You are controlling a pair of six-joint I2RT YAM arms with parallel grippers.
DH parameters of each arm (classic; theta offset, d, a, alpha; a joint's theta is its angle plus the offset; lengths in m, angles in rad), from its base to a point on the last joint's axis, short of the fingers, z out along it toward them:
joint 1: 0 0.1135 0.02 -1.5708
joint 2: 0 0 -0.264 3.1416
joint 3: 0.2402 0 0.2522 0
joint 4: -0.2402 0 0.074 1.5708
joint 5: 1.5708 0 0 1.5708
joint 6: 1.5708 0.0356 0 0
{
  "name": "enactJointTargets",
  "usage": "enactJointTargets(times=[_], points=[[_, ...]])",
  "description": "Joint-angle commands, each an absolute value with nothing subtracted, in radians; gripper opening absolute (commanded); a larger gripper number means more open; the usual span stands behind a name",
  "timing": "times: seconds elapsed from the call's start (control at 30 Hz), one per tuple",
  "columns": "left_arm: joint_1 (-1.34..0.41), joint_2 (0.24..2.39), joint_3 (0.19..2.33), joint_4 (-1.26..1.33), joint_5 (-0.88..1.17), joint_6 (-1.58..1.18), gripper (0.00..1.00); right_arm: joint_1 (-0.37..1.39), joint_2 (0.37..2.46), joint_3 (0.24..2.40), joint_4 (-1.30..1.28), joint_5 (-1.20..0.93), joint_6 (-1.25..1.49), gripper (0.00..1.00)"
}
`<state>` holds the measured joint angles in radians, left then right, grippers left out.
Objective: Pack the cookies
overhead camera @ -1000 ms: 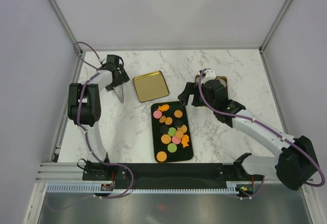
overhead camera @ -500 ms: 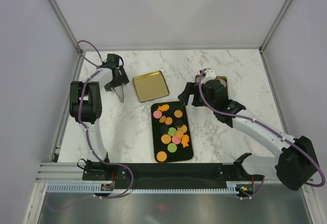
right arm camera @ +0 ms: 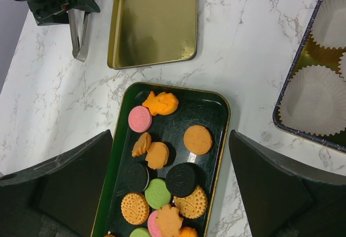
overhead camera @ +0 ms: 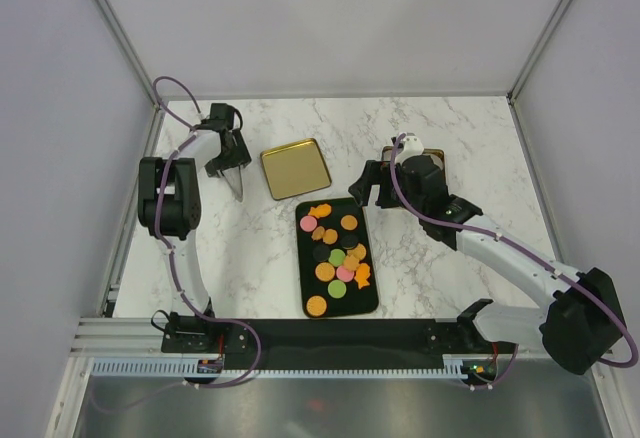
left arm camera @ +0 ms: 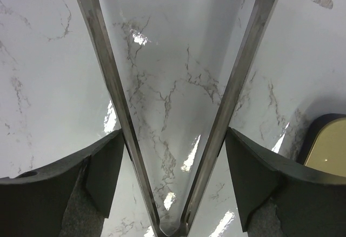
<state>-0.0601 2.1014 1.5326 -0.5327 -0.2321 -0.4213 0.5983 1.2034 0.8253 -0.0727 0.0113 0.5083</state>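
Left gripper [overhead camera: 228, 161] is at the upper left of the top view, clamped on the tongs [overhead camera: 237, 185]. In the left wrist view my fingers [left arm camera: 102, 175] sit against the outsides of both blades. The blades meet at the bottom of the frame and splay wide toward the top, with only the marble table [left arm camera: 173, 74] showing between them. In the top view the tongs run down-frame from the gripper, just left of the gold lid [overhead camera: 296, 168], well apart from the cookies [overhead camera: 336, 251]. Cookies all lie in the black tray [overhead camera: 366, 303], centre of frame: orange, pink, green and dark brown rounds, some overlapping, plus a few orange shaped ones. Right gripper [overhead camera: 372, 186] is wide open, holding nothing, at the tray's upper right corner. Its wrist view looks down on the tray's upper half and the lid. Tin [right arm camera: 285, 112] with white paper cups [right arm camera: 319, 99] sits at the right edge there.
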Motion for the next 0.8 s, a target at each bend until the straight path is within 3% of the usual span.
enactJointTargets(times=[0.0, 0.23, 0.37, 0.77], points=[[-0.049, 2.132, 1.554, -0.561, -0.218, -0.397, 0.81, 0.6, 1.175, 0.828, -0.061, 0.008, 0.499, 0.98], [-0.054, 2.083, 1.511, -0.557, -0.232, -0.422, 0.63, 0.6, 1.169, 0.828, -0.066, 0.011, 0.495, 0.98], [-0.083, 1.932, 1.46, -0.549, -0.248, -0.443, 0.59, 0.601, 1.172, 0.831, -0.066, 0.009, 0.494, 0.98], [-0.225, 1.568, 1.257, -0.551, -0.313, -0.449, 0.58, 0.6, 1.141, 0.834, -0.078, 0.037, 0.485, 0.98]])
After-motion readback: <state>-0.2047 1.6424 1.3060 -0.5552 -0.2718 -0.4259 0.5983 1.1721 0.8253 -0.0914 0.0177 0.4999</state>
